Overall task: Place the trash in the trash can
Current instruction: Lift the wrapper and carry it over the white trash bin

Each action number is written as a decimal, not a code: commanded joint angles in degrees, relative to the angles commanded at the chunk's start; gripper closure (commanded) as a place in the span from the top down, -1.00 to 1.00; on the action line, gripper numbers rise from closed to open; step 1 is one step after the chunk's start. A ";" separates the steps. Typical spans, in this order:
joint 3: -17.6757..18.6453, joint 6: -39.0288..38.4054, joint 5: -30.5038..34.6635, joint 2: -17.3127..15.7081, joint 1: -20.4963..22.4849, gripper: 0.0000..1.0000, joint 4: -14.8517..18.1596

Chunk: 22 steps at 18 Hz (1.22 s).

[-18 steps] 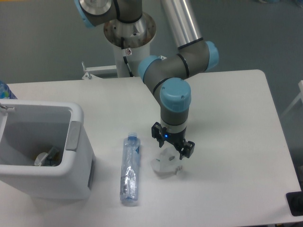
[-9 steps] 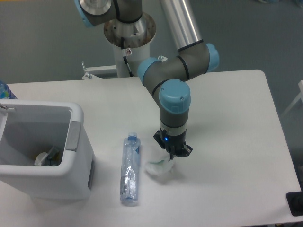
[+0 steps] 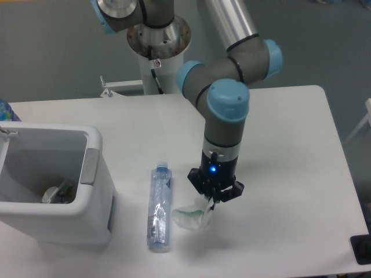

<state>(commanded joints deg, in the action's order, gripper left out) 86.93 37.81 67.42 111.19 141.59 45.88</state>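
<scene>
While fingers (image 3: 212,200) pinch wrapper (image 3: 191,216) by top edge, just right of bottle (image 3: 159,207): light, crinkly, slips easily. Bin (image 3: 52,185) further left on surface (image 3: 284,174).

White wrapper (image 3: 191,216), clear bottle (image 3: 159,209) w/ blue cap, white bin (image 3: 58,215) w/ grey handle, white table (image 3: 278,145).

Trash can (image 3: 93,200) cut off at left frame edge; contents at bottom too small to identify. End effector (image 3: 212,200) fingertips buried in crumpled wrapper (image 3: 190,216), jaw gap not visible. Arm's upper links run out top edge. Blue object (image 3: 4,110) at far left, dark object (image 3: 362,249) at lower right, both cropped.
</scene>
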 joint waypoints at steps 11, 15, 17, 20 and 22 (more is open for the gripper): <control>0.70 -8.45 -6.95 -11.51 -5.79 -1.00 0.53; 0.88 -11.87 -7.30 -14.33 -10.28 -1.00 0.53; 0.96 -12.06 -7.22 -15.21 -12.12 -1.00 0.53; 0.96 -12.06 -7.13 -15.39 -14.41 -1.00 0.53; 1.14 -12.06 -7.13 -15.30 -15.90 -0.86 0.53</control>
<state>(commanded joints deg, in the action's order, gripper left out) 88.06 25.75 60.29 95.89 125.69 46.41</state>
